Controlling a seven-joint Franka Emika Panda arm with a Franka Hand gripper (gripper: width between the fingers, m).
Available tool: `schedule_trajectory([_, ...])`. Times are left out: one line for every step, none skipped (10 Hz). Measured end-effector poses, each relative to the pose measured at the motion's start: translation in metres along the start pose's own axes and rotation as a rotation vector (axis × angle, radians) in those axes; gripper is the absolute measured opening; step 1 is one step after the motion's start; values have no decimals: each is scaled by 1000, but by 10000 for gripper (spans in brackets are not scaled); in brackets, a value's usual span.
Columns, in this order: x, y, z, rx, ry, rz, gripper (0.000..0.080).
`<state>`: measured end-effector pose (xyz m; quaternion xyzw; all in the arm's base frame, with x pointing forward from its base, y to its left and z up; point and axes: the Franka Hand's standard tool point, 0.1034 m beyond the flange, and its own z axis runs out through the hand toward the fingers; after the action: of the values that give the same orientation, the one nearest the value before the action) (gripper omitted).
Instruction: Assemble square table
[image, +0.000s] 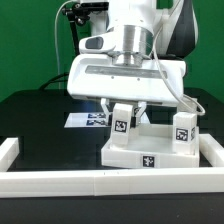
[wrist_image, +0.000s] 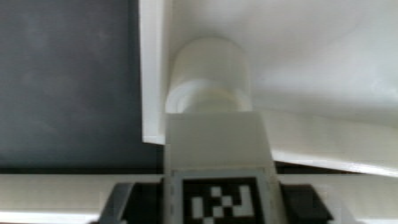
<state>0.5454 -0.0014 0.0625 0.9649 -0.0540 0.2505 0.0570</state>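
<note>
Nearest the exterior camera runs the low white wall (image: 100, 180), bending up along both sides to pen in the black table (image: 30, 115). Inside that pen sits the slab (image: 150, 148), its rim carrying marker tags. One leg (image: 184, 130) stands upright on the slab toward this view's right. My gripper (image: 124, 112) comes down from above and grasps a second leg (image: 122, 122), held upright over the slab. Behind, the marker board (image: 88, 119) lies flat on the table. From my wrist, that leg (wrist_image: 217, 150) fills the middle, its tagged end close to the lens and its rounded tip against the white slab (wrist_image: 320, 60), my fingers (wrist_image: 134, 198) dark at its sides.
</note>
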Motion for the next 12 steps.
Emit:
schedule_trajectory([0, 1, 0, 0, -4, 0, 285])
schedule_trajectory([-2, 1, 1, 1, -12, 0, 340])
schedule_trajectory([-2, 1, 1, 1, -12, 0, 526])
schedule_trajectory([-2, 1, 1, 1, -12, 0, 610])
schedule_trajectory([-2, 0, 1, 1, -12, 0, 610])
schedule_trajectory([-2, 1, 1, 1, -12, 0, 641])
schedule_trajectory([-2, 1, 1, 0, -12, 0, 647])
schedule_trajectory([-1, 4, 0, 0, -21, -3, 647])
schedule_trajectory([4, 6, -6, 5, -29, 6, 648])
schedule_trajectory([8, 6, -12, 13, -32, 15, 648])
schedule_trajectory([14, 6, -18, 21, -38, 23, 648])
schedule_trajectory([18, 9, -23, 30, -56, 26, 648])
